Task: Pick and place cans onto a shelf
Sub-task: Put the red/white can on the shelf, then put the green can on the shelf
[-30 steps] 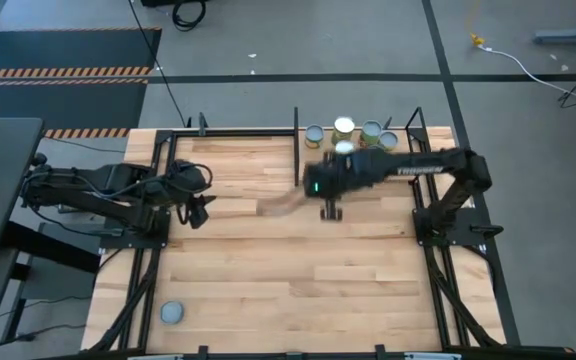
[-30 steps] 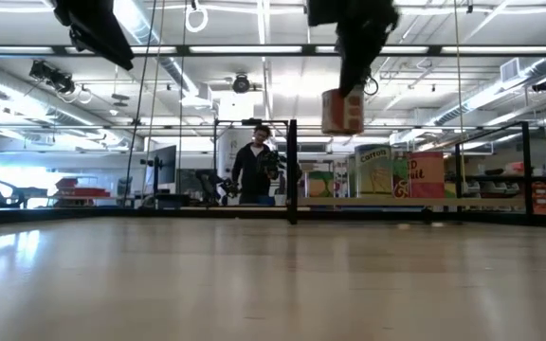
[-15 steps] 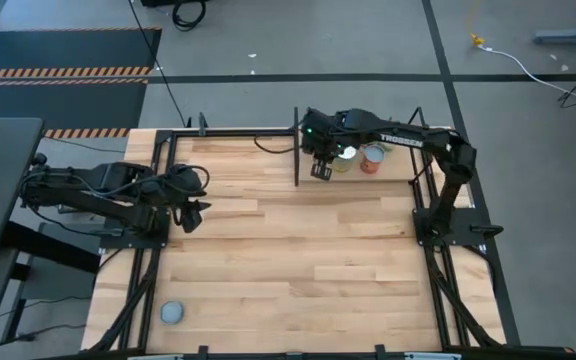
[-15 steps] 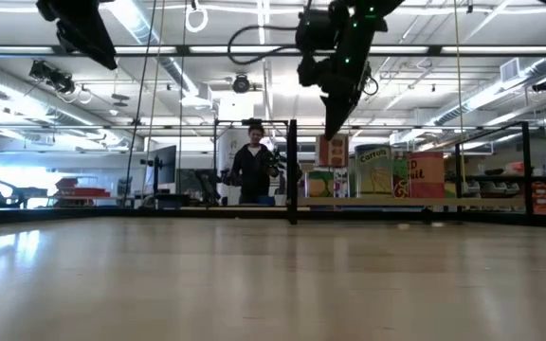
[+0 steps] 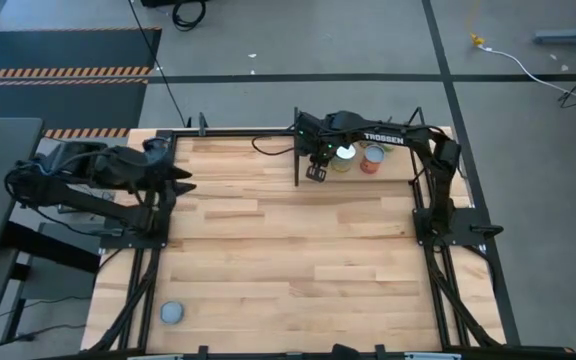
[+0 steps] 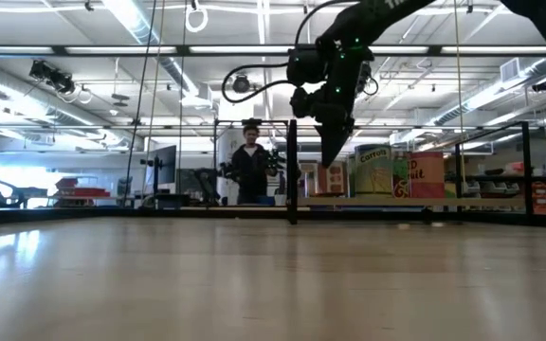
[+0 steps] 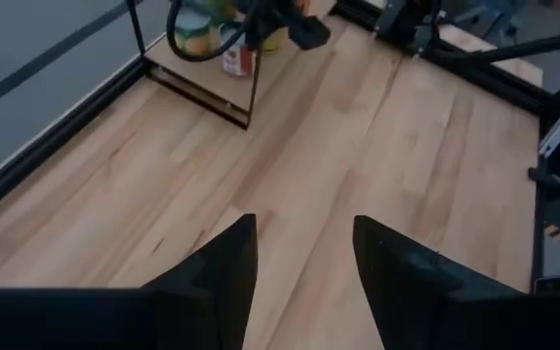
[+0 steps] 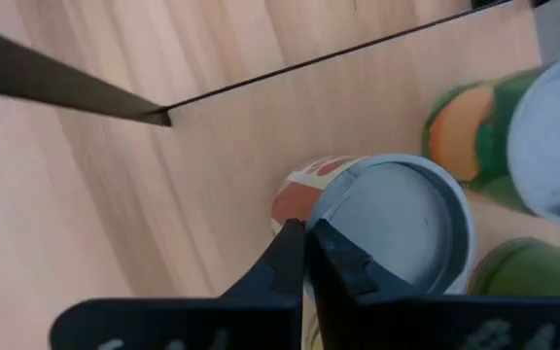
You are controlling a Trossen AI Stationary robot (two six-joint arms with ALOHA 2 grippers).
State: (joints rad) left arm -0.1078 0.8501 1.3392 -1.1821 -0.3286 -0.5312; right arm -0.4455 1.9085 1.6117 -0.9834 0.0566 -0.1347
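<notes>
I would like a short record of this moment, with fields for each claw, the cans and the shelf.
right claw: over the small light-wood shelf with thin black uprights, fingers together, holding a can by its rim
left claw: open, waiting at the table's left edge
cans on shelf: small metal cans with pale lids, grouped in the far part of the shelf; exact count unclear
stray can: one pale-lidded can on the plank tabletop, near-left corner

From overhead my right arm (image 5: 388, 140) covers most of the shelf (image 5: 393, 165), so I can't count the cans (image 5: 372, 158) there. In the right wrist view 2 green cans (image 8: 513, 136) are cut off at the edge. The lone can (image 5: 172, 313) near the table's front is too small to read its label.
</notes>
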